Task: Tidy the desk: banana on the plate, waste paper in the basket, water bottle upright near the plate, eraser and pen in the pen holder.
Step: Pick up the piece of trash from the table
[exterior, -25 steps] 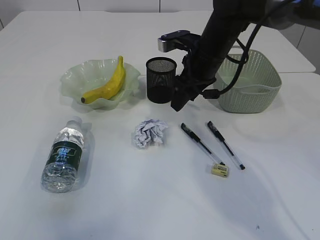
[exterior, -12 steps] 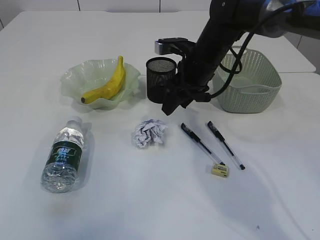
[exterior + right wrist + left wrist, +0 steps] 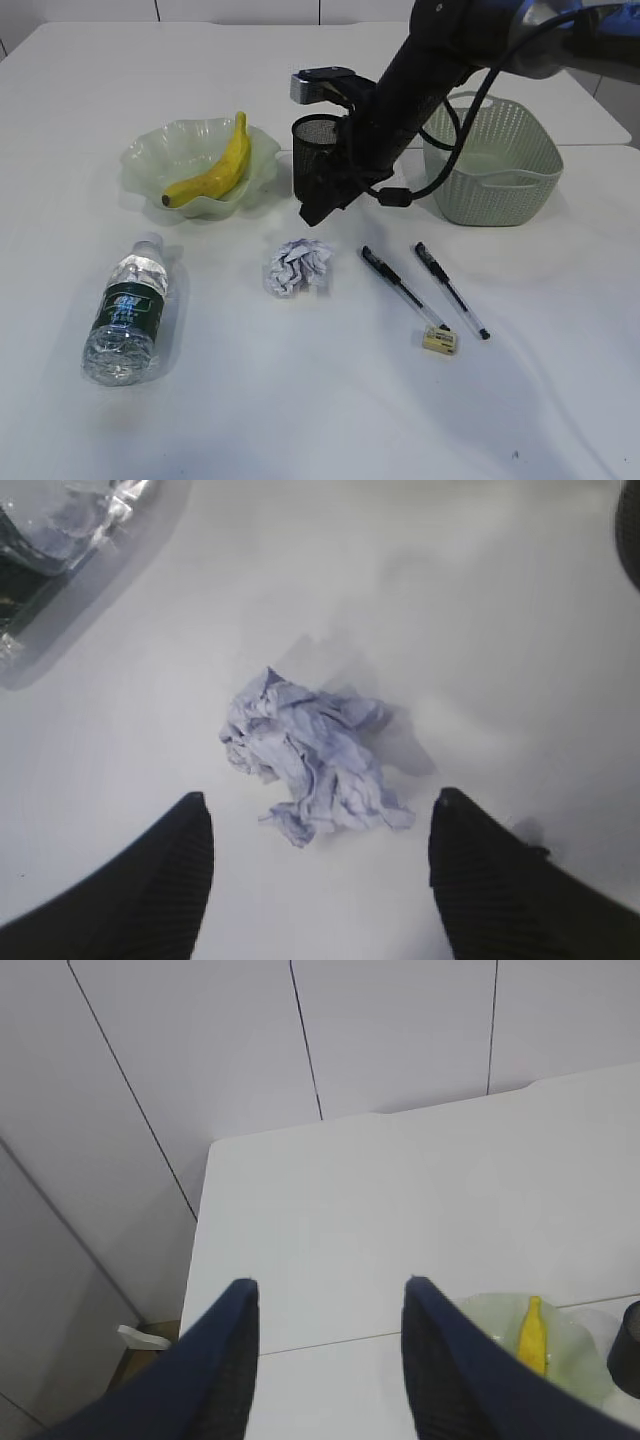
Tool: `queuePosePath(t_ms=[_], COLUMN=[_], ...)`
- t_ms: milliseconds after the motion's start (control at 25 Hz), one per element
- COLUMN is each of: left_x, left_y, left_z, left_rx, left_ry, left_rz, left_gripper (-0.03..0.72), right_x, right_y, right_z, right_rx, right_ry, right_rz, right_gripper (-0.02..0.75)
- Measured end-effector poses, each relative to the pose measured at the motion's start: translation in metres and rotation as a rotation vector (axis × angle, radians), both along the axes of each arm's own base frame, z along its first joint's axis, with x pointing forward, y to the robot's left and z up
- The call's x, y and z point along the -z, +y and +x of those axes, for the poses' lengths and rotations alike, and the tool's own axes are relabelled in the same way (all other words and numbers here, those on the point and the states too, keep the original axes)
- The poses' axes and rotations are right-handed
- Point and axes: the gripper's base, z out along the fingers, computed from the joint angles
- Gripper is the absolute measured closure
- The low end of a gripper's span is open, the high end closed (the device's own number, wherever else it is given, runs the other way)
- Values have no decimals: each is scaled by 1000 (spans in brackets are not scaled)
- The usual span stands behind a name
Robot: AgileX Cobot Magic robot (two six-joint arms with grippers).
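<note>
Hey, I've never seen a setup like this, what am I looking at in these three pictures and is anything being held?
It is a two-armed robot tidying a white table. One camera looks down at the desk; the other two ride on the wrists. The right hand hovers open above crumpled waste paper, holding nothing. The left hand is raised off to the side, open and empty. A banana lies on a green plate. Also there: a lying water bottle, a black pen holder, a basket, two pens and an eraser.
</note>
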Motion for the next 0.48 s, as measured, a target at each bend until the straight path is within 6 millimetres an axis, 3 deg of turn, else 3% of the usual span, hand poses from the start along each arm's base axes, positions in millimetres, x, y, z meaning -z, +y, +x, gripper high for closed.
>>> queuePosePath(t_ms=[480], left_x=[0], left_y=[0], left_z=[0], left_rx=[0], left_ry=[0], left_rz=[-2], left_gripper=[358], right_x=[3], right_y=[22], right_z=[-6], right_rx=[-172], right_ry=[-154], right_rz=[-119], right_gripper=[235])
